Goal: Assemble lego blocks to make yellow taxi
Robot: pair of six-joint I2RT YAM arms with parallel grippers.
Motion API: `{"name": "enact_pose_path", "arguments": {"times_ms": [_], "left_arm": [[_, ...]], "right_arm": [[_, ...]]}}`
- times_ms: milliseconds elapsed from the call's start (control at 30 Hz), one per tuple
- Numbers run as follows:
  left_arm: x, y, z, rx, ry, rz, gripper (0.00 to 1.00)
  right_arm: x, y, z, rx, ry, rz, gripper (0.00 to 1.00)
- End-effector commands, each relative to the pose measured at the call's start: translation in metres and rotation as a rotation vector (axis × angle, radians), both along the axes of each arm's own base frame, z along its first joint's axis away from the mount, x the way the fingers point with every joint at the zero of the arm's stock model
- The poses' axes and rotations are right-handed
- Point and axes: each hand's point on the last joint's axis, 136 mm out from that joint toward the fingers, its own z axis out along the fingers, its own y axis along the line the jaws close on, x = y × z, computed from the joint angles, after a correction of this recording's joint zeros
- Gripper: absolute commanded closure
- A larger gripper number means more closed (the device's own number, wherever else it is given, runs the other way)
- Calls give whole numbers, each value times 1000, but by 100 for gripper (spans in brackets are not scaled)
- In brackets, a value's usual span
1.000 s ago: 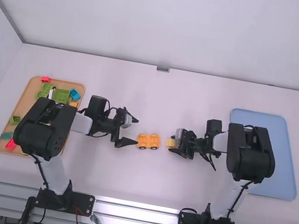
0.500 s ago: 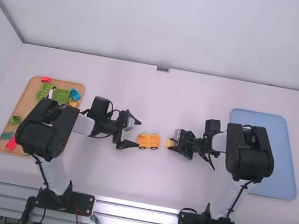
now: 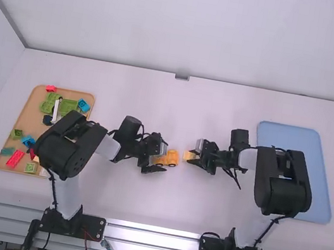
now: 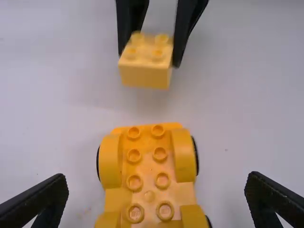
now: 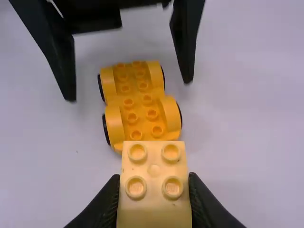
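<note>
Left gripper (image 3: 161, 157) had moved over one end of the base (image 4: 147, 166), and its fingers stood open on both sides. Near the other end, right gripper (image 3: 193, 158) was gripping the block (image 5: 154, 194) between its fingers.

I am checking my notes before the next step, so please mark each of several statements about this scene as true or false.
1. The right claw holds a light yellow brick. True.
2. The left claw is open, its fingers on either side of the orange-yellow car base. True.
3. The light yellow brick is attached to the car base. False: they are apart.
4. The tan tray holds only green pieces. False: red and blue ones lie there too.
</note>
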Motion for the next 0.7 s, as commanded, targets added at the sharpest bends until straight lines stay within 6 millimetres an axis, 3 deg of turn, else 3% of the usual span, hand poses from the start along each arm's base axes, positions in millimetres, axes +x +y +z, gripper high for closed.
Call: {"name": "enact_pose_path", "arguments": {"times_ms": [0, 100, 267, 367, 400, 467, 533, 667], "left_arm": [[-3, 4, -9, -14, 56, 12, 1], [-1, 5, -17, -5, 73, 17, 0], [-3, 2, -18, -6, 70, 3, 9], [-1, 4, -19, 1, 48, -2, 23], [-2, 4, -19, -2, 51, -4, 36], [-4, 3, -19, 0, 53, -9, 48], [-4, 2, -19, 1, 46, -18, 56], [-8, 1, -15, -15, 24, -76, 58]], "right_arm": [[-1, 10, 13, 34, -30, 33, 91], [-5, 19, 17, 57, -26, 60, 92], [-6, 31, 18, 59, -37, 79, 94], [-8, 36, 19, 64, -43, 95, 94], [-11, 39, 19, 63, -44, 107, 94], [-13, 42, 20, 64, -46, 117, 94], [-13, 43, 20, 64, -47, 121, 94], [-13, 44, 20, 65, -49, 123, 94]]}}
